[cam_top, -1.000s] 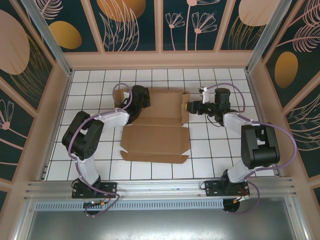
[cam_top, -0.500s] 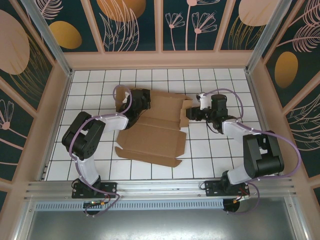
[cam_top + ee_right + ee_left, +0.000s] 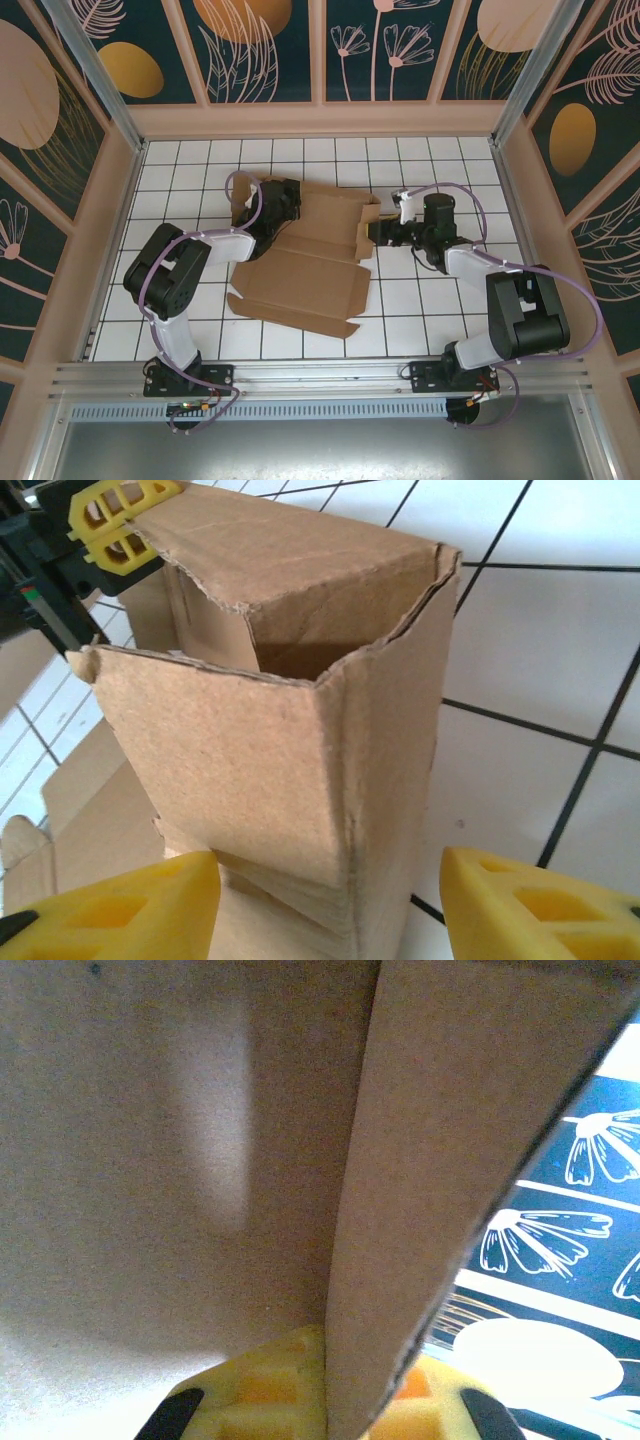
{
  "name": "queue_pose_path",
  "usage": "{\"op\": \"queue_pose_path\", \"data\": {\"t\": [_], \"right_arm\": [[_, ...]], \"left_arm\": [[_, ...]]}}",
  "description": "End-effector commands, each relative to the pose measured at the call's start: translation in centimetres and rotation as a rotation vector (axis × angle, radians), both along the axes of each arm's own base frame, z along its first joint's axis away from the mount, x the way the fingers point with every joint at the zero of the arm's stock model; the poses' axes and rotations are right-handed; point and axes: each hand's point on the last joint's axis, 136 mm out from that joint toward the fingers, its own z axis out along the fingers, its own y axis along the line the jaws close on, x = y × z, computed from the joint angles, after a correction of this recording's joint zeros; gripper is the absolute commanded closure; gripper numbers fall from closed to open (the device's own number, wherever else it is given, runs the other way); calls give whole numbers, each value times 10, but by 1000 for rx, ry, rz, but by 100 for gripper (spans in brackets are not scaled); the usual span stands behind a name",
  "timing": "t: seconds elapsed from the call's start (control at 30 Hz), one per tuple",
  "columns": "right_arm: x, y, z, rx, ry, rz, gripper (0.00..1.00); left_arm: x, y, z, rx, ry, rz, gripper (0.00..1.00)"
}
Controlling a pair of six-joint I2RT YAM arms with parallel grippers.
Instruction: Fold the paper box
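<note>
Left jaws pinching box [image 3: 450, 1160], right jaws (parted)

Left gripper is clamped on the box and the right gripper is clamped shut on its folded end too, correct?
Not quite. The left gripper is clamped on the box, but the right gripper is open: the right wrist view shows its fingers either side of the folded end, with a gap.
</note>
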Motion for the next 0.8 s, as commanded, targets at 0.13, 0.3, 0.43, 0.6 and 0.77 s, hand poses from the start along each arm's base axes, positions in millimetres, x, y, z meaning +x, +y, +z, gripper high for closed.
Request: {"op": "queue_pose_path", "data": {"t": [0.13, 0.3, 0.43, 0.6, 0.77], "right_arm": [[-6, 7, 7, 39, -17, 31, 36], [-1, 1, -15, -77, 11, -36, 35], [10, -13, -23, -161, 3, -122, 35], [16, -21, -17, -197, -53, -173, 35], [18, -23, -14, -208, -80, -187, 35]], "left_arm": [[4, -9, 9, -58, -22, -40, 100], [6, -12, 21, -89, -70, -54, 100], [6, -15, 24, -114, -85, -72, 100], [4, -17, 22, -103, -69, -87, 100], [0, -12, 14, -74, -7, -68, 100]]}}
